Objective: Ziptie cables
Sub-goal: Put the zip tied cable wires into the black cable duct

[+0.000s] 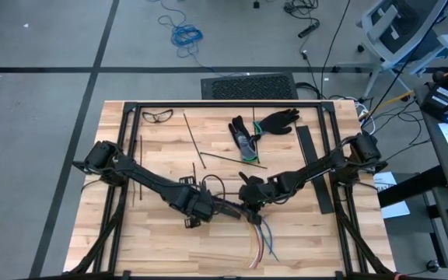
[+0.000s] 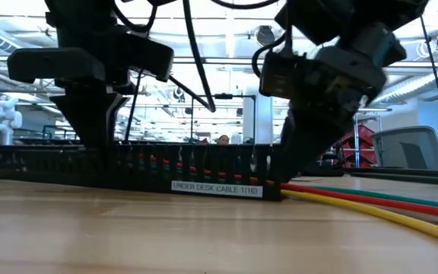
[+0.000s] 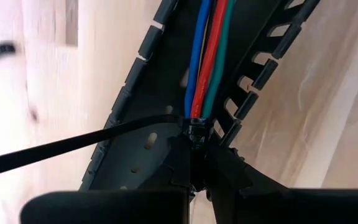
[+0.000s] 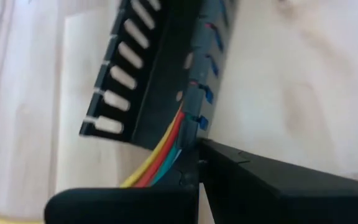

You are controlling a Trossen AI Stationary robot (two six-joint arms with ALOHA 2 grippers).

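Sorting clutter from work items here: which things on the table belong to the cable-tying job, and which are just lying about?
In the job:
cables
zipties
slotted rail
left gripper
right gripper

Lying about:
black gloves
safety glasses
flat dark strip

Two dark arms, each with one end effector: left (image 1: 208, 208), right (image 1: 249, 194). One slotted black rail (image 2: 139, 171) on one table (image 1: 309, 233). Cables (image 3: 207, 56) in four visible colours: blue, red, green, yellow. Several loose zipties (image 1: 191, 140), at least four. Two black gloves (image 1: 274, 120). One pair of glasses (image 1: 158, 116).
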